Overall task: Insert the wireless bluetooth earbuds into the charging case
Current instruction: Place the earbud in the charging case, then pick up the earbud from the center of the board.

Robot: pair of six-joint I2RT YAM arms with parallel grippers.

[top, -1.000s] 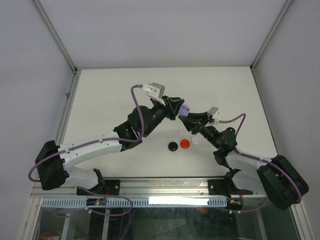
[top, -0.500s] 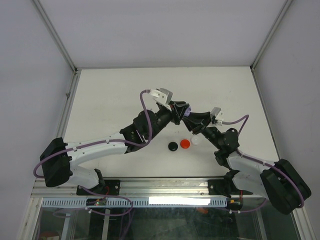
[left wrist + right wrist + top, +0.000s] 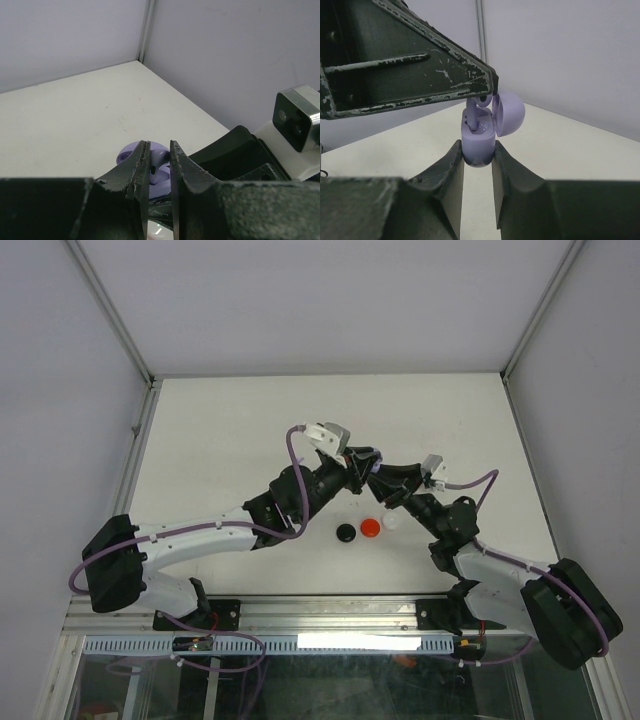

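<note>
With a black puck (image 3: pixel 346 532) and a red puck (image 3: pixel 370 528) near on the desk (image 3: pixel 220 440), right fingers (image 3: pixel 451 175) gripped the open lavender case (image 3: pixel 479 142), left fingers (image 3: pixel 137 170) a lavender earbud (image 3: pixel 472 112) at its mouth.

left jaws hide most of the lavender earbud (image 3: pixel 161 167) and case (image 3: pixel 129 152).

The earbud (image 3: pixel 482 102) stands atop the charging case (image 3: pixel 479 141) (lid (image 3: pixel 510 113) open beside it), itself within the right gripper (image 3: pixel 477 148).

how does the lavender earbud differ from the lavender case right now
The earbud is far smaller than the case. The earbud is pinched in the left tool, stem pointing into the case; the case is clamped in the right tool, lid open. Both are lavender and held.
</note>
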